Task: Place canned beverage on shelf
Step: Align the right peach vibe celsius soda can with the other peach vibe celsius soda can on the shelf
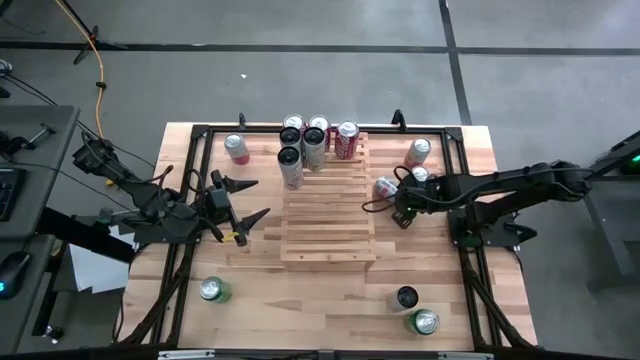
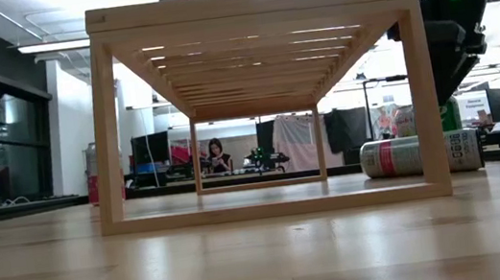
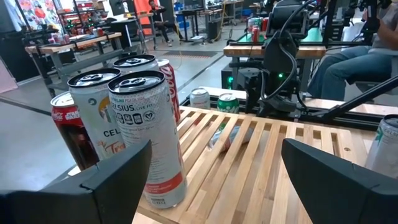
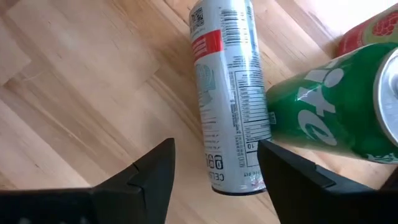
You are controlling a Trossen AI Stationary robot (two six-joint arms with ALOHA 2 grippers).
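Left gripper (image 1: 243, 212) waits left of shelf (image 1: 328, 215), fingers wide open, empty. Right gripper (image 1: 403, 215) hovers over silver can (image 4: 231, 99) lying on table (image 1: 300, 300) right of shelf, fingers part open, probably not touching; rigid, slick, rolls easily, grab mid-body

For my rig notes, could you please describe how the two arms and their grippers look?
Both arms are dark, jointed and thin-cabled. The left gripper has two pointed black fingers and a yellow spot at its base. The right gripper has the same black wedge fingers; a green light glows on its arm.
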